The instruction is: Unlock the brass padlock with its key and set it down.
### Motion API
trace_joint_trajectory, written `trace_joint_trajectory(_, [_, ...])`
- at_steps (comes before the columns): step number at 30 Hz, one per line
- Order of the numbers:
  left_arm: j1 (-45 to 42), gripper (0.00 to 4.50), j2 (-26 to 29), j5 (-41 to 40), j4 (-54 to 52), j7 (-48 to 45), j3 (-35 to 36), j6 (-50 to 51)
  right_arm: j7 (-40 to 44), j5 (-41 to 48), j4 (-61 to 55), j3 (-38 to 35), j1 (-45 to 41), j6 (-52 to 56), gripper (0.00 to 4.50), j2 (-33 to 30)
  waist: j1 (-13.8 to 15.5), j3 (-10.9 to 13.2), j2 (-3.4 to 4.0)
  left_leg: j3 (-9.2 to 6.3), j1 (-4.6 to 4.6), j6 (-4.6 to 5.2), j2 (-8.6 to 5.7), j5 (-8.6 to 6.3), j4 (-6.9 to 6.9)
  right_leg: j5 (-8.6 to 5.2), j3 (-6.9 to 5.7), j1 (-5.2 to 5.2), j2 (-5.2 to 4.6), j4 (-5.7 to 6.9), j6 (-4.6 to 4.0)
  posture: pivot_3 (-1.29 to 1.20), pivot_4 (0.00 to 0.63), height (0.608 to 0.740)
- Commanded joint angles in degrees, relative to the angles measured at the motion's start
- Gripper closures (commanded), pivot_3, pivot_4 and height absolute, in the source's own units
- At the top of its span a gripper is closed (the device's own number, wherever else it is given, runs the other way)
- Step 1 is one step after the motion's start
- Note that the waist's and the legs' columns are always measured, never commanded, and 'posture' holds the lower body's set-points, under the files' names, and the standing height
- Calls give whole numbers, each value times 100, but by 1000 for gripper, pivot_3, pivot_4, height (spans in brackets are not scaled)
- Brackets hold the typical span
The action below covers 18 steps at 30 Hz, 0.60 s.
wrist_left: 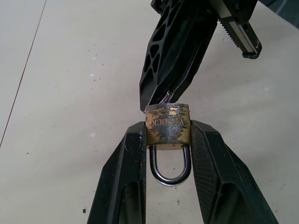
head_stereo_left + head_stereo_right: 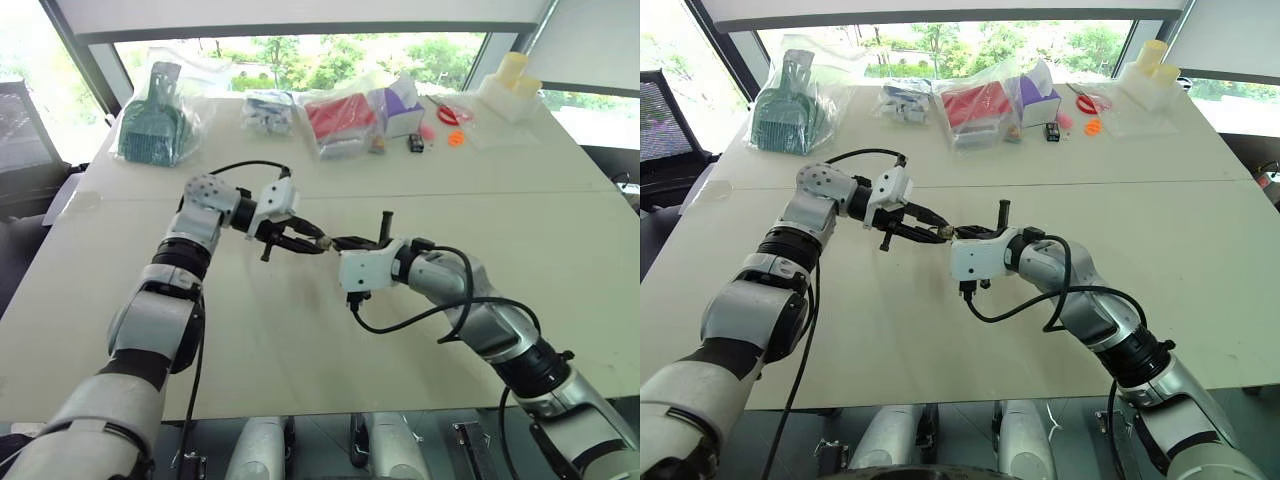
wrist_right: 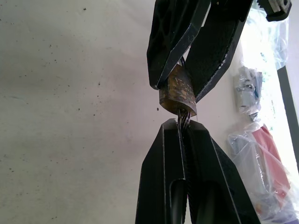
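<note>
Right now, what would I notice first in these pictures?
The left gripper pinches a brass padlock over the middle of the table, and the right gripper meets it tip to tip, shut on the key at the padlock's base. Bags line the far edge.

Left gripper (image 1: 168,131) and right gripper (image 3: 183,125), both clamped, meet tip to tip.

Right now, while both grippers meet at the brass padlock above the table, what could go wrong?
1. The left gripper clamps the brass padlock only by its narrow sides. A twist from the right gripper might make it slip and drop onto the table.
2. The right gripper pinches the key at the keyhole end, and most of it is hidden. Turning may only twist the key in the grip.
</note>
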Motion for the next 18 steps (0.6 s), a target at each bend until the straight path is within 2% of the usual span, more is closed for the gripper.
trace_joint_trajectory(1, [-44, 3757, -68, 49, -112, 166, -60, -361, 159, 115, -339, -173, -79, 118, 4432, 156, 1, 0, 0, 0, 0, 0, 0, 0, 0, 0, 0, 0, 0, 0, 0, 0, 150, 740])
trace_joint_trajectory(10, [-10, 3757, -195, 187, -298, 682, -196, -2051, 1110, 940, -559, -466, -277, 1551, 4432, 587, 0, 0, 0, -1, 1, 0, 0, 0, 0, 1, 0, 0, 0, 2, -1, 0, 150, 740])
trace_joint_trajectory(18, [-72, 3757, -219, 216, -198, 989, -217, -2668, 1369, 1465, -895, -638, -430, 2509, 4432, 927, 4, 0, 1, -1, 1, 0, 1, 0, 0, 1, 0, 0, 0, 3, -1, 0, 150, 740])
